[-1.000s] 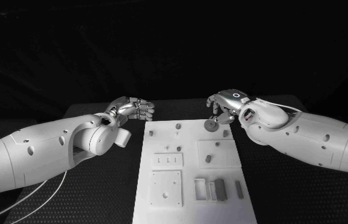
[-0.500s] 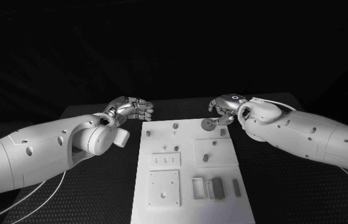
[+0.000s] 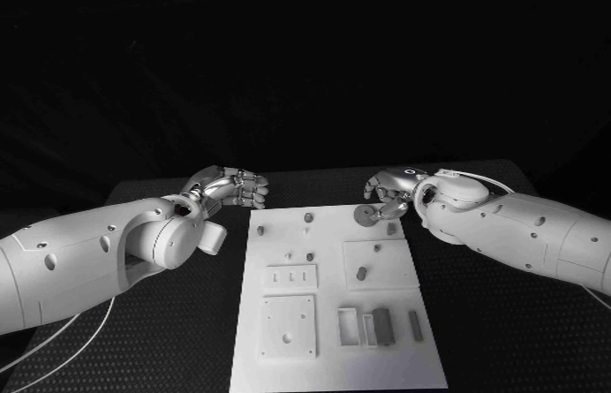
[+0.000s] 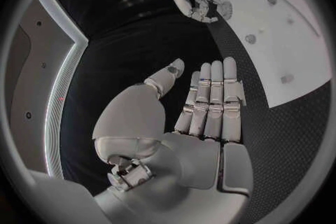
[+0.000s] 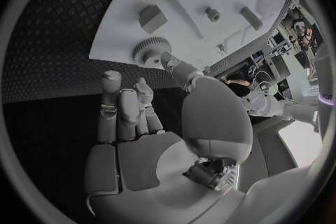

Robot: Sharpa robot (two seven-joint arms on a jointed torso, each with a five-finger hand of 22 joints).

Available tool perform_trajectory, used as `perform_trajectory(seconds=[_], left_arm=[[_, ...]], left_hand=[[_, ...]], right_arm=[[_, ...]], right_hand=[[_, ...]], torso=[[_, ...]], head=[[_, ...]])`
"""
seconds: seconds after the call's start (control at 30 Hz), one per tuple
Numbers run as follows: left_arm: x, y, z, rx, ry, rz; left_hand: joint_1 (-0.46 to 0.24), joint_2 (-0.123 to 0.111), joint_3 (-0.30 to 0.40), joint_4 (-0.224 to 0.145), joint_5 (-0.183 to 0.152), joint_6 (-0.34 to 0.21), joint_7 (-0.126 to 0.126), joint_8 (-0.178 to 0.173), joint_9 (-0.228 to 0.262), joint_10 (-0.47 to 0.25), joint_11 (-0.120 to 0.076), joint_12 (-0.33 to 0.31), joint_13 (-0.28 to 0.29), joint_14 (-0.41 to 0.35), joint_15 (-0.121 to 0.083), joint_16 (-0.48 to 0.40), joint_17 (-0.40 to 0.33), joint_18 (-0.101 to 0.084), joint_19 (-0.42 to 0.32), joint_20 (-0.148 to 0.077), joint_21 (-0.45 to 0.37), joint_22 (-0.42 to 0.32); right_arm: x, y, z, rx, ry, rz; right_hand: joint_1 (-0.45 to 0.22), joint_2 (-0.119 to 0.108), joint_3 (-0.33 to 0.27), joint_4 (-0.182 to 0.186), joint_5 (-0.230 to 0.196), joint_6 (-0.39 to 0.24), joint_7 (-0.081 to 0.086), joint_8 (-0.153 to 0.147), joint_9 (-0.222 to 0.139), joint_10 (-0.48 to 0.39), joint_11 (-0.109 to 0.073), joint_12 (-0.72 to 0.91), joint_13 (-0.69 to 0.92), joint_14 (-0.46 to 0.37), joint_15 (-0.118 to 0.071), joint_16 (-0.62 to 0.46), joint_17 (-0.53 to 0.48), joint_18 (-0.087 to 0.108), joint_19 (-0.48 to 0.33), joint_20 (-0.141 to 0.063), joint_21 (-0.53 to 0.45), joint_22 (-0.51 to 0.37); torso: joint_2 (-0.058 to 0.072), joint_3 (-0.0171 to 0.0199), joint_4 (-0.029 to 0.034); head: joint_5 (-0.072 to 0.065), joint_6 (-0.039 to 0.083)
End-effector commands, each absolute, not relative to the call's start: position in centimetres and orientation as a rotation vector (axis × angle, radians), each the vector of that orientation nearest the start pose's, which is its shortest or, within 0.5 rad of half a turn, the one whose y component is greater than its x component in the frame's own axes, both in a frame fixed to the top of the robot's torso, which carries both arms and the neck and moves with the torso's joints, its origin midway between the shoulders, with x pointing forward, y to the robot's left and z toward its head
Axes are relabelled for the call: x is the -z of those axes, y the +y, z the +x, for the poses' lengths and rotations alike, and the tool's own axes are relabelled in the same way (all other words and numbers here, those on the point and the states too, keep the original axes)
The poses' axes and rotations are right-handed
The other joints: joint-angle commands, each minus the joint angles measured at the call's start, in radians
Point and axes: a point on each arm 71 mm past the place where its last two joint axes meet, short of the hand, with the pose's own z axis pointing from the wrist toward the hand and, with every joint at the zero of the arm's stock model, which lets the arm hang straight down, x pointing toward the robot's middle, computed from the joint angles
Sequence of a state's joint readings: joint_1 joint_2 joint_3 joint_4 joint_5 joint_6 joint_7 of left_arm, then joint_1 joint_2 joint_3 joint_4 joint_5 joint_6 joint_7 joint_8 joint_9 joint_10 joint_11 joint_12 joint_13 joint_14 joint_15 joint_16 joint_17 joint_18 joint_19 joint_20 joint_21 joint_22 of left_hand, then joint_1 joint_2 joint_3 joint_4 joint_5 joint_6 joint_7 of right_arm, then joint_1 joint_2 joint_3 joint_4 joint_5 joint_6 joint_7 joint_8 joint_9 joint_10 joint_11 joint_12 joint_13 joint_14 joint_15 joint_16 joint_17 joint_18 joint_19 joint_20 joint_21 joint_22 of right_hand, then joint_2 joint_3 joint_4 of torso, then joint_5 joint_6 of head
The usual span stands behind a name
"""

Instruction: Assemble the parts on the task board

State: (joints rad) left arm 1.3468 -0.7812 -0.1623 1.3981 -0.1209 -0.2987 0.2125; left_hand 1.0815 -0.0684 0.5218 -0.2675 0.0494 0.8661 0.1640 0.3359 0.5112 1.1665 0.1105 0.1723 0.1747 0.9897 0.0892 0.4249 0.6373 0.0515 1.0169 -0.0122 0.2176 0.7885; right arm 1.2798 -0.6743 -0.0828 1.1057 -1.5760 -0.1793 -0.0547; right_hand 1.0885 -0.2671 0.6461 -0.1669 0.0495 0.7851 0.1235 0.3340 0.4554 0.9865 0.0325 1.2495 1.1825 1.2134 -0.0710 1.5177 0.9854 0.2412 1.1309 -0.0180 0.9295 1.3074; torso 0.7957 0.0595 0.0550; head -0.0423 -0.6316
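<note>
Several small grey parts (image 3: 382,329) lying loose at five o'clock on white rectangular task board (image 3: 334,362); mostly unassembled, judging. Grey toothed gear (image 3: 366,215) at one o'clock, touched by right hand (image 3: 392,190), grip unclear. Left hand (image 3: 232,188) off-board, flat, holding nothing.

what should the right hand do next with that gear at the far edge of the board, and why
Probably close the fingers on the gear and lift it a little. The right hand sits right at the gear near the far edge of the task board, thumb tip beside its teeth, but a firm grip isn't clear. The left hand waits off the board.
</note>
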Motion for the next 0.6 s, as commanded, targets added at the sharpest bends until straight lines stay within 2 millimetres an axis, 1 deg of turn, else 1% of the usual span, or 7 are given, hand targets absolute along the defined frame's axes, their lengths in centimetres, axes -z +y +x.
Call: perform_trajectory(seconds=[0.03,0.2,0.27,0.33,0.5,0.6], left_arm=[[16.39,21.24,52.20,1.350,1.601,-0.971],[16.39,21.22,52.21,1.351,1.601,-0.970],[16.39,21.23,52.22,1.350,1.601,-0.970],[16.39,21.20,52.18,1.351,1.602,-0.970],[16.39,21.16,52.15,1.352,1.603,-0.970],[16.38,21.17,52.13,1.352,1.604,-0.970]], left_hand=[[-0.004,-0.006,0.000,-0.001,0.006,-0.003,0.008,-0.006,-0.001,-0.001,0.005,-0.007,0.001,0.004,0.003,-0.006,0.002,0.017,-0.003,0.004,-0.004,0.002],[-0.004,-0.005,0.000,-0.001,0.006,-0.003,0.008,-0.006,-0.001,-0.001,0.005,-0.007,0.002,0.004,0.003,-0.006,0.002,0.017,-0.003,0.004,-0.004,0.002],[-0.004,-0.005,0.000,-0.001,0.006,-0.003,0.008,-0.006,0.000,-0.001,0.005,-0.007,0.002,0.004,0.003,-0.007,0.002,0.017,-0.003,0.004,-0.004,0.002],[-0.004,-0.005,0.000,-0.001,0.006,-0.003,0.008,-0.006,0.000,-0.001,0.005,-0.008,0.002,0.004,0.003,-0.007,0.002,0.017,-0.003,0.004,-0.004,0.002],[-0.004,-0.005,0.000,-0.001,0.006,-0.003,0.008,-0.006,0.000,-0.001,0.005,-0.008,0.002,0.004,0.003,-0.007,0.003,0.017,-0.003,0.004,-0.004,0.002],[-0.004,-0.005,0.000,-0.001,0.006,-0.003,0.008,-0.006,0.000,-0.001,0.005,-0.008,0.002,0.004,0.003,-0.007,0.003,0.017,-0.003,0.004,-0.004,0.002]], right_arm=[[19.06,-23.75,56.26,-0.366,1.772,-0.283],[19.53,-23.43,56.20,-0.372,1.781,-0.288],[19.65,-23.34,56.31,-0.372,1.783,-0.289],[19.71,-23.39,56.39,-0.368,1.784,-0.287],[19.94,-23.36,56.53,-0.367,1.786,-0.288],[20.01,-23.19,56.52,-0.371,1.789,-0.291]], right_hand=[[-0.001,0.017,0.008,0.001,0.001,0.033,0.017,0.009,0.003,-0.006,-0.001,0.005,-0.002,0.007,-0.003,0.007,0.001,0.021,-0.002,-0.005,0.007,0.023],[0.001,0.026,0.011,0.001,0.001,0.056,0.018,0.020,0.008,-0.005,-0.001,0.012,-0.007,0.011,-0.002,0.010,0.007,0.021,-0.004,-0.006,0.014,0.023],[0.001,0.030,0.012,0.001,0.001,0.061,0.017,0.022,0.009,-0.005,-0.001,0.013,-0.009,0.011,-0.002,0.010,0.007,0.021,-0.004,-0.007,0.015,0.023],[0.004,0.039,0.014,-0.001,0.001,0.067,0.017,0.024,0.010,-0.005,-0.001,0.015,-0.011,0.013,-0.002,0.011,0.009,0.021,-0.005,-0.007,0.017,0.023],[0.005,0.057,0.014,-0.006,0.001,0.073,0.018,0.024,0.010,-0.006,0.000,0.018,-0.015,0.013,-0.002,0.011,0.008,0.021,-0.007,-0.008,0.021,0.022],[0.004,0.065,0.014,-0.009,0.001,0.076,0.019,0.024,0.010,-0.007,0.000,0.020,-0.018,0.013,-0.001,0.012,0.008,0.021,-0.008,-0.008,0.022,0.022]], torso=[[0.000,0.0004,-0.0012],[-0.001,0.0002,0.0002],[-0.001,0.0009,0.0004],[0.000,0.0018,0.0008],[0.001,0.0017,0.0017],[0.000,0.0017,0.0011]], head=[[0.001,-0.003],[0.000,-0.006],[0.000,-0.007],[-0.001,-0.008],[-0.001,-0.007],[0.001,-0.009]])
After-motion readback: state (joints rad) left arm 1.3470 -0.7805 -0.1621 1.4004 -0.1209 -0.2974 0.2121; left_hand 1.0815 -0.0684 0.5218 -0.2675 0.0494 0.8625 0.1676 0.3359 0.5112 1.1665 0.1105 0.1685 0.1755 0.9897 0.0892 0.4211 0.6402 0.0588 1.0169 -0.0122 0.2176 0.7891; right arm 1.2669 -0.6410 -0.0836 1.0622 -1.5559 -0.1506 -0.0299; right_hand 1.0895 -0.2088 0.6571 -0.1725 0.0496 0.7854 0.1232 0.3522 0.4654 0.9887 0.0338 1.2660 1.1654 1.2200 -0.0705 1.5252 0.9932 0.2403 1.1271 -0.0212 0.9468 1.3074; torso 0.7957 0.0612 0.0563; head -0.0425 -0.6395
